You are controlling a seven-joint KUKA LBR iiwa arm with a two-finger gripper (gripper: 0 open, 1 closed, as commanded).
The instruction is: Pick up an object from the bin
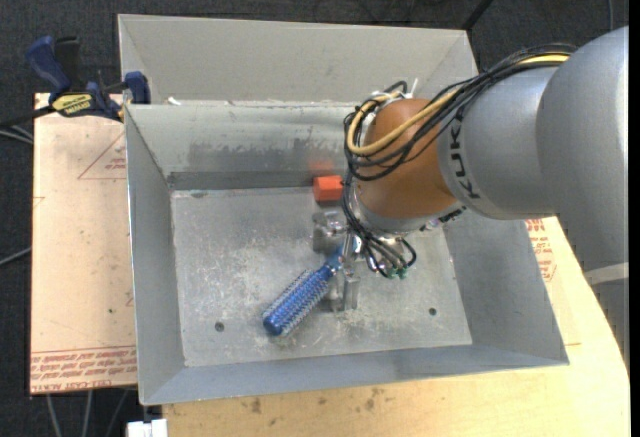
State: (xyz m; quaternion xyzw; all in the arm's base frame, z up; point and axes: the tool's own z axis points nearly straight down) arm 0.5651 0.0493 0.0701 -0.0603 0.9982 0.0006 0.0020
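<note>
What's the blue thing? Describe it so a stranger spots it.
In the grey bin, on the floor's near half, left of the gripper, lies the brush. It is blue, long and ridged, unlike the small orange block by the back wall.

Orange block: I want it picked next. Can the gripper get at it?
Probably yes. The orange block lies bare near the back wall, nothing on it; the gripper stands close by, at the end of the blue brush. The wall may crowd it.
</note>
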